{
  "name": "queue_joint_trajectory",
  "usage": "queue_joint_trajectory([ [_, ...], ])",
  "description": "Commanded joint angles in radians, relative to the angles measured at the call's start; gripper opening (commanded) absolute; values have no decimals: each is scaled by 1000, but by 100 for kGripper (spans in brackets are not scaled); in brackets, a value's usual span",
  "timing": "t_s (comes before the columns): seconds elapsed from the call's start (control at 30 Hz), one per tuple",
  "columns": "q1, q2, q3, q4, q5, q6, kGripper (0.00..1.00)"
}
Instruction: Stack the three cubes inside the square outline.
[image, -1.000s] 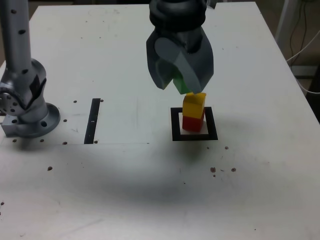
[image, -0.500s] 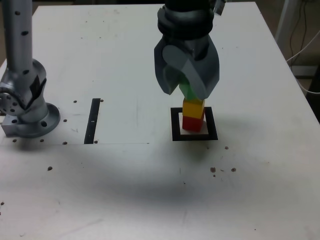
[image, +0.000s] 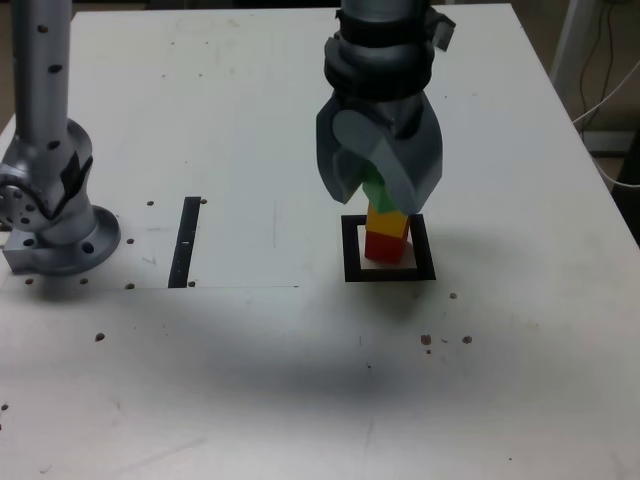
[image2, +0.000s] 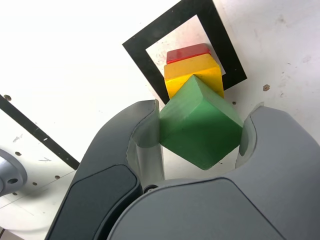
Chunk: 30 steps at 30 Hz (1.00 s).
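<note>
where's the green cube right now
The green cube is held between the gripper's jaws, just above the yellow cube in the exterior view.

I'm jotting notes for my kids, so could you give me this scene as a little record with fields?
Pincer: closed on the green cube
Green cube: held, tilted, near the yellow cube
Yellow cube: on top of the red cube
Red cube: inside the black square outline
Also there: narrow black strip
</note>
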Motion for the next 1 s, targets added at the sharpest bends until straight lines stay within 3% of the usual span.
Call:
queue_joint_trajectory([
  [0.0, 2, 9, -1, -8, 5, 3, 57],
  [0.1, 2, 11, 0, -12, 9, 3, 63],
  [0.23, 2, 4, 3, -6, 18, 2, 87],
  [0.33, 2, -6, 6, 2, 24, 2, 98],
  [0.67, 2, -74, 20, 30, 36, -5, 100],
  [0.97, 4, -242, 54, 112, 39, -7, 100],
])
